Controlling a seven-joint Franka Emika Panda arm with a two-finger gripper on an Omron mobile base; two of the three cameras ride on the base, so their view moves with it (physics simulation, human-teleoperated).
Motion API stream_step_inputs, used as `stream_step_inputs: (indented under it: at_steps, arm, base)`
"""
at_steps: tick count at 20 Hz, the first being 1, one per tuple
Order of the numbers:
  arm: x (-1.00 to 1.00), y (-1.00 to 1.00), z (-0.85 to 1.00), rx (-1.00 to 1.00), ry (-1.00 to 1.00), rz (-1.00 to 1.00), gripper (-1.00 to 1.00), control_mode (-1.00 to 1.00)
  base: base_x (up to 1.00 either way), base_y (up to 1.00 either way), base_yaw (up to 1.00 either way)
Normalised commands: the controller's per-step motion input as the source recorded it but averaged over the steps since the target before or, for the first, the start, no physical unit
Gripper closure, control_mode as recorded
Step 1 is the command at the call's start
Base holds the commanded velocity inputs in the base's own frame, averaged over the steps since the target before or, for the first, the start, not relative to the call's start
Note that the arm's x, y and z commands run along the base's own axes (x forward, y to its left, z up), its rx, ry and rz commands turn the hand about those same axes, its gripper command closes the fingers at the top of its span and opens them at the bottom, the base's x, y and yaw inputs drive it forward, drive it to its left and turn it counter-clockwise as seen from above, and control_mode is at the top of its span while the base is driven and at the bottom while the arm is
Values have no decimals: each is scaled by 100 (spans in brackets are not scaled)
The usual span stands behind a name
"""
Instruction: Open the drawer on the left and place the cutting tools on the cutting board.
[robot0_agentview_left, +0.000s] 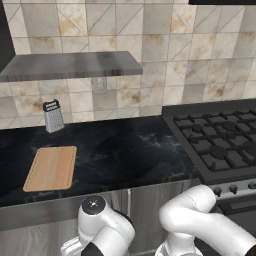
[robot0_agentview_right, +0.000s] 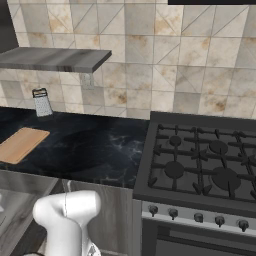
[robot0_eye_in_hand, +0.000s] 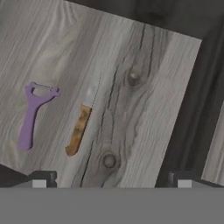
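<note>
The drawer (robot0_eye_in_hand: 131, 65) stood pulled out below the counter, its grey wood-grain floor open to the hand view. Two tools lay flat on that floor, side by side and apart from each other. The purple peeler (robot0_eye_in_hand: 33, 114) lay with its forked head toward the top of that view and its handle running down. Just beside it lay the small knife (robot0_eye_in_hand: 82, 120), its brown handle low and its short silver blade pointing up and slightly to the right. Neither tool touched the other.

The gripper (robot0_eye_in_hand: 111, 180) hung above the drawer floor with its jaws spread wide and nothing between them. Its two dark fingertips (robot0_eye_in_hand: 43, 178) showed at the bottom of the hand view, one near the lower left below the peeler, the other far over to the right. Neither touched a tool.

Up on the black counter (robot0_agentview_left: 125, 155) the tan cutting board (robot0_agentview_left: 51, 167) lay flat near the front edge, bare on top. A metal grater (robot0_agentview_left: 52, 116) stood upright behind it against the tiled wall, under a grey shelf (robot0_agentview_left: 70, 65). The stove (robot0_agentview_right: 200, 165) sat to the right of the counter. The white arm (robot0_agentview_left: 200, 220) bent down low in front of the cabinets.
</note>
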Motion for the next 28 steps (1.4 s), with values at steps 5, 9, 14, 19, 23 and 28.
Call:
stream_step_inputs:
  at_steps: [5,9,14,19,23,28]
  arm:
    - [9,15,-19,0,7,0,-100,-100]
    - [0,15,-10,0,26,0,-100,-100]
    - [0,27,-35,0,21,0,-100,-100]
    - [0,16,-43,0,1,0,-100,-100]
    - [0,15,-35,-2,0,0,-100,-100]
    - [0,11,-25,-2,0,0,-100,-100]
  base:
    - [0,0,0]
    - [0,0,0]
    - [0,0,0]
    - [0,0,0]
    - [0,0,0]
    - [0,0,0]
